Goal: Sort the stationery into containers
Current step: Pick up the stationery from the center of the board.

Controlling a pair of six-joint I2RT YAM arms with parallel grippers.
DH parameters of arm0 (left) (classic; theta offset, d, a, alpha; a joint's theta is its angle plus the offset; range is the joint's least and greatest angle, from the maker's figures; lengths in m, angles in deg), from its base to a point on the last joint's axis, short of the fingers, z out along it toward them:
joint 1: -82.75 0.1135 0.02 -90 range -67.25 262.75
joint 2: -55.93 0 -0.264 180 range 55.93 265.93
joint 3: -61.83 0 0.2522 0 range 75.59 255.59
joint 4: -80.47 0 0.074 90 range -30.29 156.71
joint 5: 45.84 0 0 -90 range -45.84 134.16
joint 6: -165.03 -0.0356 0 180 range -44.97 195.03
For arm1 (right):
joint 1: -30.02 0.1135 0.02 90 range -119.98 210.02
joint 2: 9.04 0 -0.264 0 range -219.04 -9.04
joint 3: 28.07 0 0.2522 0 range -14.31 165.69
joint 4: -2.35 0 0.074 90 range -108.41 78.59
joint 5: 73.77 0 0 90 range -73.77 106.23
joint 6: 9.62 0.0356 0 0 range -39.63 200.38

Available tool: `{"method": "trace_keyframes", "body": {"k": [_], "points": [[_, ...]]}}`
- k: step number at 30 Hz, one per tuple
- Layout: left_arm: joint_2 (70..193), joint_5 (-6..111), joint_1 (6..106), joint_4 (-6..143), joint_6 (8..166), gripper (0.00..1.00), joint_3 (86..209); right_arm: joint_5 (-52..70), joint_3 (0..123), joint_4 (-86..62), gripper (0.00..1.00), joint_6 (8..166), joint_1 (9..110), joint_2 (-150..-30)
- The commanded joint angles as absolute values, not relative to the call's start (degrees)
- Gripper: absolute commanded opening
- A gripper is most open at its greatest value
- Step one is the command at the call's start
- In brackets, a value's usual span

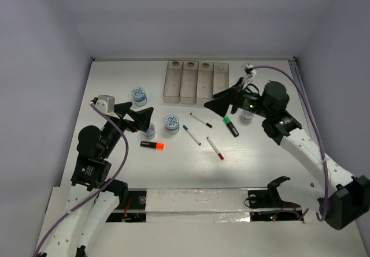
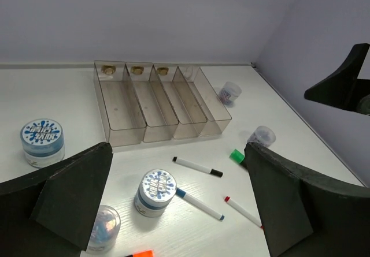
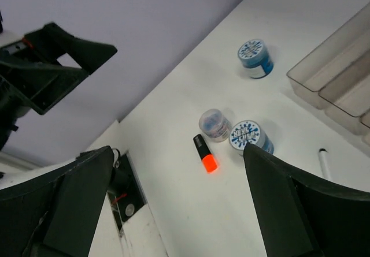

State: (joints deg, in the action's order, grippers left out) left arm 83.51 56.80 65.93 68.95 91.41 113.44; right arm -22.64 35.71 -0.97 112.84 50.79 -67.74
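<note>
Left gripper [image 1: 136, 115] and right gripper [image 1: 227, 98]: both sets of jaws apart, empty. Thin white pens [image 1: 201, 120], black highlighters [image 1: 152, 145] and round blue-white jars [image 1: 171, 122] lie loose on the white table [image 1: 260, 164] near the translucent beige bins [image 1: 195, 86]; likely light, stiff and slick, so pinch pens mid-barrel. Left wrist shows you a clear cup beside the end bin that the top view mostly hides.

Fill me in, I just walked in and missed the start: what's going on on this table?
Two robot arms are meant to sort stationery into a row of translucent bins, but nothing is sorted yet and the bins look empty. The jars, the highlighters and the pens all lie loose on the table. The left claw and the right claw both hover open, holding nothing.
</note>
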Motion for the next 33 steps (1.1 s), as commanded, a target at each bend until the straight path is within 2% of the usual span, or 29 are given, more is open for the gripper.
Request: {"method": "trace_keyframes", "body": {"k": [1, 7, 14, 20, 29, 33], "points": [[83.18, 54.27, 66.22, 69.96, 90.68, 0.99, 116.28, -14.9, 43.24, -4.1, 1.0, 104.12, 61.11, -73.62], [83.44, 47.87, 66.23, 67.33, 90.59, 0.99, 116.81, -4.44, 51.95, -10.43, 1.0, 96.82, 75.16, -88.19], [82.48, 38.2, 66.76, 64.34, 91.82, 0.99, 117.69, 6.9, 61.53, -16.76, 1.0, 93.3, 83.35, -103.05], [82.39, 35.37, 66.76, 63.54, 92.17, 0.99, 117.87, 19.97, 69.8, -24.15, 1.0, 91.8, 86.44, -113.27], [82.83, 38.44, 66.76, 64.42, 91.91, 0.99, 117.52, 33.53, 71.9, -27.57, 1.0, 92.51, 86.44, -117.05], [82.92, 39.06, 66.76, 64.77, 91.82, 0.99, 117.43, 31.53, 73.66, -29.42, 1.0, 92.33, 85.74, -118.99]]}}
